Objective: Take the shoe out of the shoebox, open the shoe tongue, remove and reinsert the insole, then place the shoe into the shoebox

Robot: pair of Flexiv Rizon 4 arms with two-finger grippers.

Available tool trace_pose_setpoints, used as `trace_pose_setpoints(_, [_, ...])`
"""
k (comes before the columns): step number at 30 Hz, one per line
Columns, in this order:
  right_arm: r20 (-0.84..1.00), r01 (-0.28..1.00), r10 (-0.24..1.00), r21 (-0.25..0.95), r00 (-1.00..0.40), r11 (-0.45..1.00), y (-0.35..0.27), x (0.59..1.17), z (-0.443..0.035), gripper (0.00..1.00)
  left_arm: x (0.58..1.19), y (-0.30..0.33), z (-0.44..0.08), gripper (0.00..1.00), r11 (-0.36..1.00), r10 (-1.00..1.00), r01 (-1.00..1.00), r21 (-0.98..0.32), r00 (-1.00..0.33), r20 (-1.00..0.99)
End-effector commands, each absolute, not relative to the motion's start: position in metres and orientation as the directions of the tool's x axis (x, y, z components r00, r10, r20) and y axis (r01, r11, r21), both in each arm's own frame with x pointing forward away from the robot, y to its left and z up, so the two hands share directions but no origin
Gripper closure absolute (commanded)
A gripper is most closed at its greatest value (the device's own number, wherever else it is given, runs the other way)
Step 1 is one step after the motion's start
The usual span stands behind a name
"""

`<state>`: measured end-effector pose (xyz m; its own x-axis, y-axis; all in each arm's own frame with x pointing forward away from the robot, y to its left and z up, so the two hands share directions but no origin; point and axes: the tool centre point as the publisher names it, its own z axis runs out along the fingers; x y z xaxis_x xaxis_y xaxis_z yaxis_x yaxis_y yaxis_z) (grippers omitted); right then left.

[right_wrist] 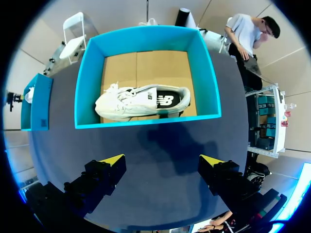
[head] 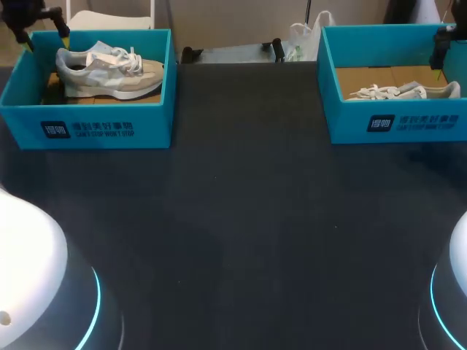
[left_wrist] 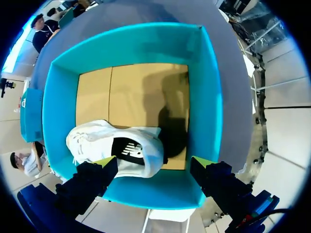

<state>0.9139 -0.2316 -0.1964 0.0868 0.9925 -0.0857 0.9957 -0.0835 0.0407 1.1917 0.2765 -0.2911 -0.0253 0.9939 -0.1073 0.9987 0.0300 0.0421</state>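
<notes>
1. Head view: The left shoebox [head: 95, 127] sits at a far corner of the desk [head: 241, 219]. The left shoe [head: 109, 73] stands inside it. Our left gripper [head: 47, 40] hangs above the heel end of that box. The right shoebox [head: 394, 124], with the right shoe [head: 405, 91] in it, is well apart from the left shoebox, across the desk. Our right gripper [head: 441, 51] hangs near it.
2. Left wrist view: Our left gripper [left_wrist: 153, 162] is spread wide and holds nothing. One finger is over the heel of the left shoe [left_wrist: 97, 141]. The other is over the wall of the left shoebox [left_wrist: 211, 97]. We think the job now is lifting the shoe out. We should move in from the wall so both fingers go around the heel. Then we go down slowly, pinch, and lift straight up.
3. Right wrist view: Our right gripper [right_wrist: 163, 160] is spread wide and empty, above the desk [right_wrist: 58, 155]. The right shoe [right_wrist: 131, 102] lies in the right shoebox [right_wrist: 146, 121], far from the left shoebox [right_wrist: 31, 104].
</notes>
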Motion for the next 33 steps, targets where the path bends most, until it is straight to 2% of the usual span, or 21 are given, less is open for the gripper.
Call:
trace_pose_setpoints(1, [-0.086, 0.996, 0.992, 0.043, 0.088, -0.084, -0.231, 0.913, -0.197, 0.0, 1.212, 0.28, -0.308, 0.0, 0.021, 0.993, 1.0, 0.023, -0.018, -0.114])
trace_pose_setpoints(29, [-0.086, 0.996, 0.992, 0.043, 0.088, -0.084, -0.231, 0.913, -0.197, 0.0, 1.208, 0.275, -0.378, 0.0, 0.01, 0.998, 0.999, -0.038, -0.012, -0.062])
trace_pose_setpoints(30, [-0.086, 0.996, 0.992, 0.043, 0.088, -0.084, -0.231, 0.913, -0.197, 0.0, 1.208, 0.275, -0.38, 0.01, 0.012, 0.998, 0.999, -0.035, -0.014, -0.056])
trace_pose_setpoints(32, [-0.086, 0.996, 0.992, 0.043, 0.088, -0.084, -0.231, 0.913, -0.197, 0.0, 1.209, 0.275, -0.383, 0.11, 0.017, 0.998, 0.999, -0.037, -0.019, -0.054])
trace_pose_setpoints(33, [-0.086, 0.996, 0.992, 0.043, 0.088, -0.084, -0.231, 0.913, -0.197, 0.0, 1.21, 0.276, -0.385, 0.12, 0.019, 0.998, 0.999, -0.038, -0.021, -0.052])
